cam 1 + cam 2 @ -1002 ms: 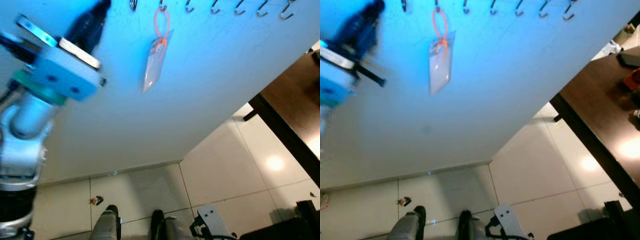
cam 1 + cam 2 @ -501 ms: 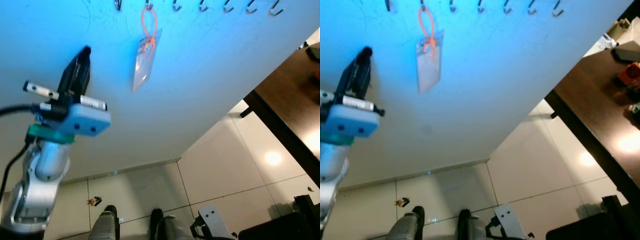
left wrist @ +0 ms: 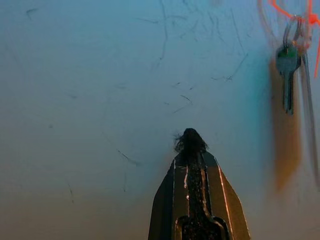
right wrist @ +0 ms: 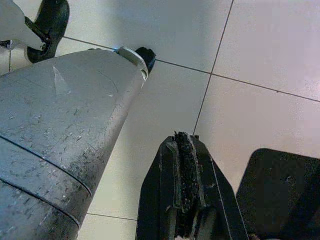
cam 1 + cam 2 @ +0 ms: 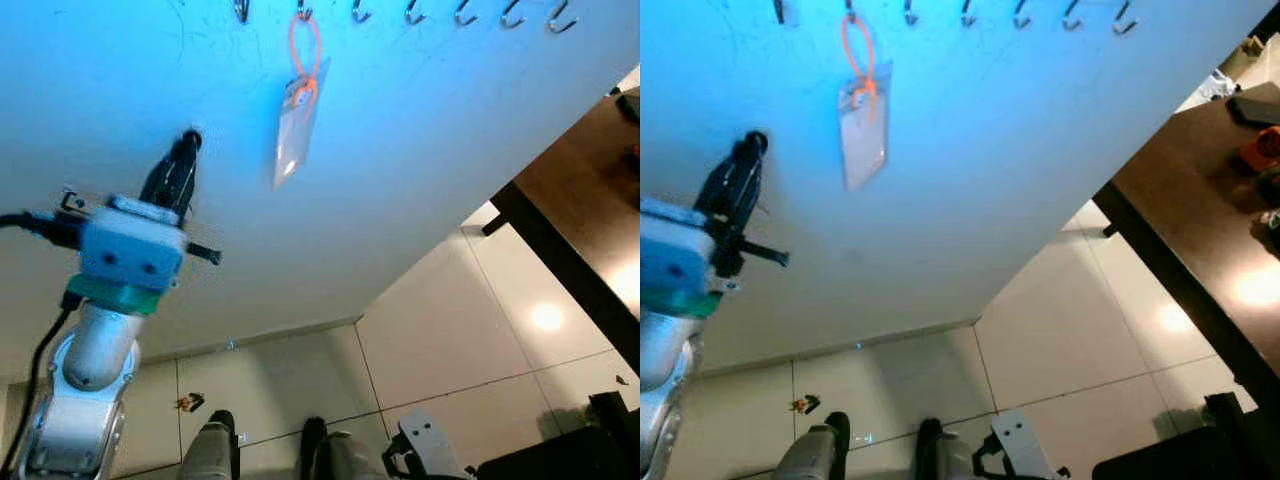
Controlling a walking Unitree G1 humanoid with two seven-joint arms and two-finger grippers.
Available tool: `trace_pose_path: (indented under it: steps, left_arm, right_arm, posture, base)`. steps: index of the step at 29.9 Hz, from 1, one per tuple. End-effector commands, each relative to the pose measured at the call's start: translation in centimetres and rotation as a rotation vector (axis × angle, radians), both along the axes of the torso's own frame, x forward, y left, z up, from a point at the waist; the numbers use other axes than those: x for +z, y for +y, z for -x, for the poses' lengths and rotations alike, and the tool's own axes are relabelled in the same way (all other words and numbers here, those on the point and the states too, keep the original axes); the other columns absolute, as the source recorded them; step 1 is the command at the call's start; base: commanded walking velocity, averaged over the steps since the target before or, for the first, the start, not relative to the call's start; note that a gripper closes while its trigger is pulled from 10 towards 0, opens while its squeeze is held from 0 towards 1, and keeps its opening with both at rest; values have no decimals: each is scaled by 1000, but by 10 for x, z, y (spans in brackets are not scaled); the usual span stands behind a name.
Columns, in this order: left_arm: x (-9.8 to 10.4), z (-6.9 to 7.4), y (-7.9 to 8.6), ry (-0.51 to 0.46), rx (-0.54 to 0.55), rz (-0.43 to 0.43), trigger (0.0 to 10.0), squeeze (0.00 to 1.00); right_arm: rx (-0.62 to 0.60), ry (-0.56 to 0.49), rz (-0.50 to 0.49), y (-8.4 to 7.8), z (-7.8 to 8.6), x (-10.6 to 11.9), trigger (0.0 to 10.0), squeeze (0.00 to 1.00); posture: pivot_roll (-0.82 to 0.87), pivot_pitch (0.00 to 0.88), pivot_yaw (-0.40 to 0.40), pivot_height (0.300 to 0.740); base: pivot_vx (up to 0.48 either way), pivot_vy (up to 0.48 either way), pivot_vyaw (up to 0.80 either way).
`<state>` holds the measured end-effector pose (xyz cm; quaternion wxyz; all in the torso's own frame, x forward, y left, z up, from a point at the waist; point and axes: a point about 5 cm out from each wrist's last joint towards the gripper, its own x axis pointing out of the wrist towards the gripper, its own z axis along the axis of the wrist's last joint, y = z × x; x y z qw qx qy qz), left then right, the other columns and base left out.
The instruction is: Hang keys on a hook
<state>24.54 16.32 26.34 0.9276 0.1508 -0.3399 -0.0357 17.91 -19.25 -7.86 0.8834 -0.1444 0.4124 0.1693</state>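
An orange loop hangs from one hook in a row of metal hooks on the pale wall, carrying a clear tag and a key. My left gripper is raised against the wall, below and to the left of the hanging tag, fingers pressed together and holding nothing. It stands apart from the keys. My right gripper hangs low over the tiled floor, shut and empty.
Several free hooks run to the right of the occupied one. A dark wooden table with small items stands at the right. My feet are on the tiled floor near the skirting; a small bit of litter lies there.
My left arm has dropped lower and away from the hook row over the last second. The tag and keys stay hanging on the hook.
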Motion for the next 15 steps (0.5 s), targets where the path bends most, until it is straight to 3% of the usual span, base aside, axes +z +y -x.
trace_pose_path:
  steps: [1, 4, 8, 15]
  left_arm:
    - [13, 5, -2, -69, -42, 19, 10000, 0]
    - [32, 8, 0, -191, -24, -29, 10000, 0]
    - [58, 23, -2, -391, 55, -171, 10000, 0]
    - [57, 28, -11, -415, 10, -249, 10000, 0]
  right_arm:
    - [-16, 78, 18, -8, 21, -9, 10000, 0]
    - [-15, 75, 21, -9, 20, -9, 10000, 0]
    - [-3, 73, 28, -10, 19, -8, 10000, 0]
    - [9, 71, 33, -10, 16, -7, 10000, 0]
  posture:
    - [65, 230, -104, 740]
    - [62, 230, -111, 740]
    - [67, 231, -121, 740]
    - [74, 235, -128, 740]
  base:
    - [0, 0, 0]
    - [0, 0, 0]
    - [0, 0, 0]
    - [0, 0, 0]
